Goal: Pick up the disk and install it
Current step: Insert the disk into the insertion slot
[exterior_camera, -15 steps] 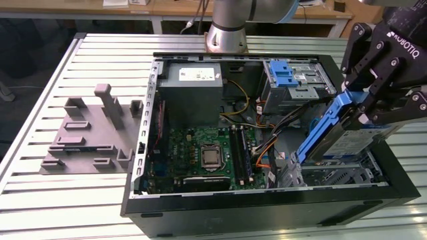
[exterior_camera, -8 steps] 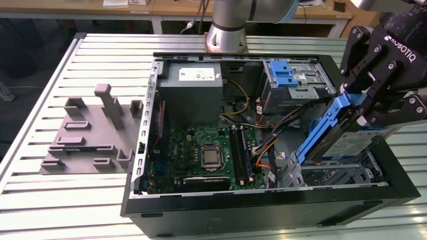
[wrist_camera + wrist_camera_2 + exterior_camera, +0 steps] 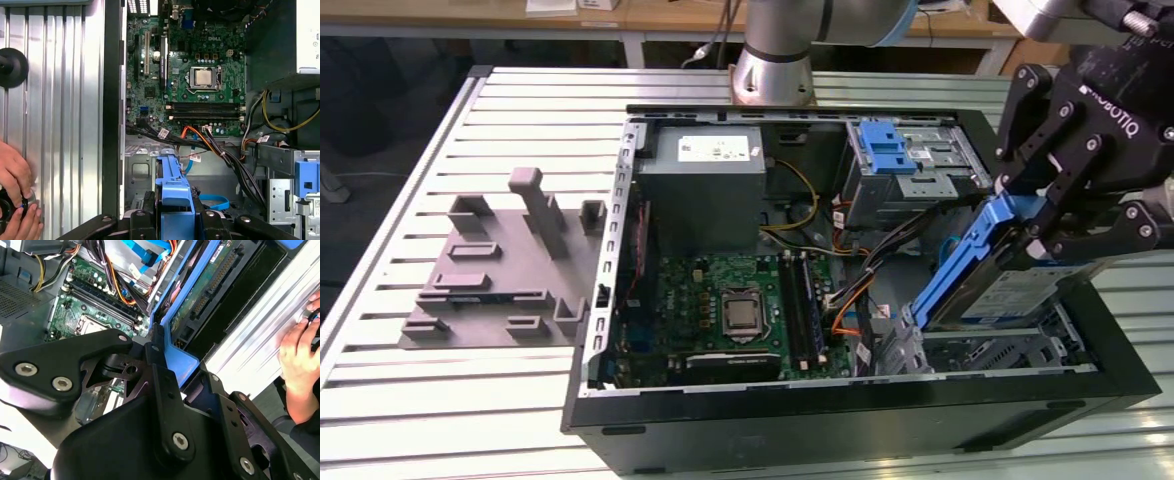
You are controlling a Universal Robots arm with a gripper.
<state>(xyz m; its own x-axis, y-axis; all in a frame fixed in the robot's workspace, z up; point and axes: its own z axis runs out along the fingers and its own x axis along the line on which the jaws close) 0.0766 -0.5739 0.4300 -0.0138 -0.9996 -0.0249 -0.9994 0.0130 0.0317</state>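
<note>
Exterior view, claw gripping labelled disk

My arm stretches toward the edge of the tabletop on the exterior view's right. My pincer points down, squeezed tight on the disk.

- White letters run along the black side of the gripper.
- A white sticker with tiny print sits on the grey box.
- The label on the disk has print too small to read.
</note>
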